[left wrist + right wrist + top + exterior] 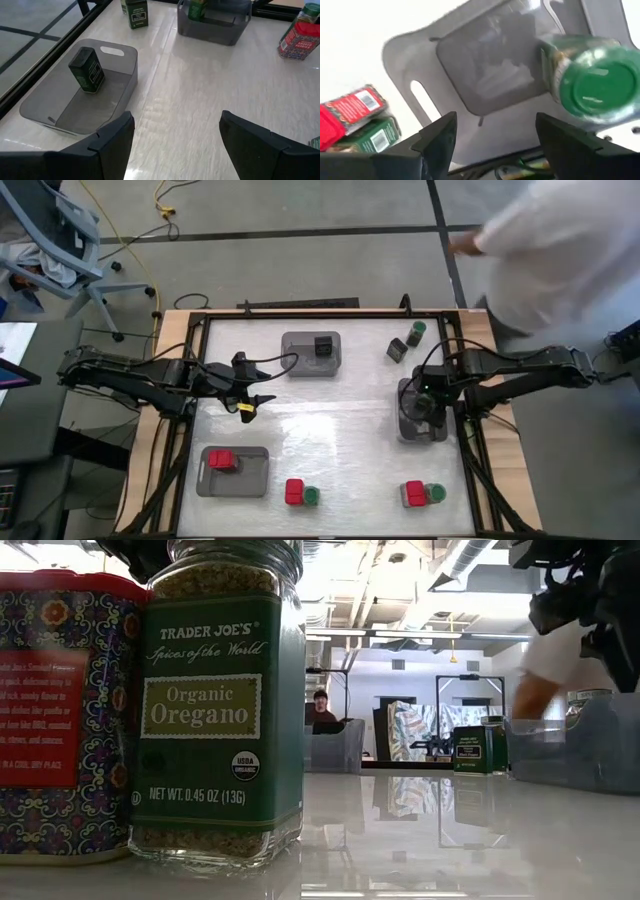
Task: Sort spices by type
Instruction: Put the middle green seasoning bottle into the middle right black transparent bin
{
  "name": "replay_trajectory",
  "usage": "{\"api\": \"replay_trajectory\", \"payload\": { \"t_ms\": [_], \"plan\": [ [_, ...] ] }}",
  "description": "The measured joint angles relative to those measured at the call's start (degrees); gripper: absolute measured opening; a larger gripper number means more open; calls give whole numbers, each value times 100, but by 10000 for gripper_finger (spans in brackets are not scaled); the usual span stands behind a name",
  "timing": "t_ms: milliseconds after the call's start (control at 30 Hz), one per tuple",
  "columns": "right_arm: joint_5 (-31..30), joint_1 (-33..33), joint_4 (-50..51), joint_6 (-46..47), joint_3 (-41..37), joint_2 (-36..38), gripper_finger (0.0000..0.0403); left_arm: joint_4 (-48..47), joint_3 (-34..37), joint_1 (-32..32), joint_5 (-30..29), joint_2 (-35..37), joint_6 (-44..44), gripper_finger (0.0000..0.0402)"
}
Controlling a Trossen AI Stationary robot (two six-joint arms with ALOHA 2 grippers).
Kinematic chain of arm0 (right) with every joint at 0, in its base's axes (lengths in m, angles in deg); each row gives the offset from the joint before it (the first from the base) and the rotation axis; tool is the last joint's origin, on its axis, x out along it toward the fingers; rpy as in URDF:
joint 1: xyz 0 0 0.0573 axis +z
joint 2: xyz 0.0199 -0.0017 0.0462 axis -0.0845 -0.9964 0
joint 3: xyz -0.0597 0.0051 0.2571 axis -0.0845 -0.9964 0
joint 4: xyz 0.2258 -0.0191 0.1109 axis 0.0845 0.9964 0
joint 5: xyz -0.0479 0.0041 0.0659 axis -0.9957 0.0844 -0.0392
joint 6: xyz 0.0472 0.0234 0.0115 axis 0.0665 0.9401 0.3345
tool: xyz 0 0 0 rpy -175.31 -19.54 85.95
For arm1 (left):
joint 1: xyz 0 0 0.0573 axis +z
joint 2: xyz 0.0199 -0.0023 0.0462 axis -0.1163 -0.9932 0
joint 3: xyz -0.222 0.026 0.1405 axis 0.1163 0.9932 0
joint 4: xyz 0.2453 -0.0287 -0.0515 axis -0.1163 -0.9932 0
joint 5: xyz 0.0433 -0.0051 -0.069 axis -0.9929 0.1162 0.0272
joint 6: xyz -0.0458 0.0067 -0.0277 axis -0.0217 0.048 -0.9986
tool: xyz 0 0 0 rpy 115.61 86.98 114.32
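Right tool point(492, 145), dark fingers spread empty, hovers over translucent grey tray point(485, 65) holding round green-lidded jar point(592, 82).

The green-labelled jar point(218, 705) reads "Trader Joe's Spices of the World Organic Oregano"

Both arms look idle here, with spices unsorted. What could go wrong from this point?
1. The open right gripper hangs just over the grey tray, close beside the jar inside; pulling away could clip it.
2. At the near edge, a red box stands against a green-lidded jar; grabbing one may topple the other.
3. A person leans near the far right corner.
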Motion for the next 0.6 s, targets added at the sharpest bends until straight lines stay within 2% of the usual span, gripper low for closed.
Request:
{"api": "replay_trajectory", "payload": {
  "t_ms": [133, 267, 600],
  "plan": [
    [-48, 52, -65, 9, 2, -13, 297, -1, 0, 0, 0, 1, 0, 279],
    [-368, 51, -13, 37, 2, -17, 297, 0, 0, 0, 0, 1, 0, 279],
    [-428, 50, 287, 150, 2, -15, 297, 1, 0, 2, 0, 0, 0, 279]
  ]
}}
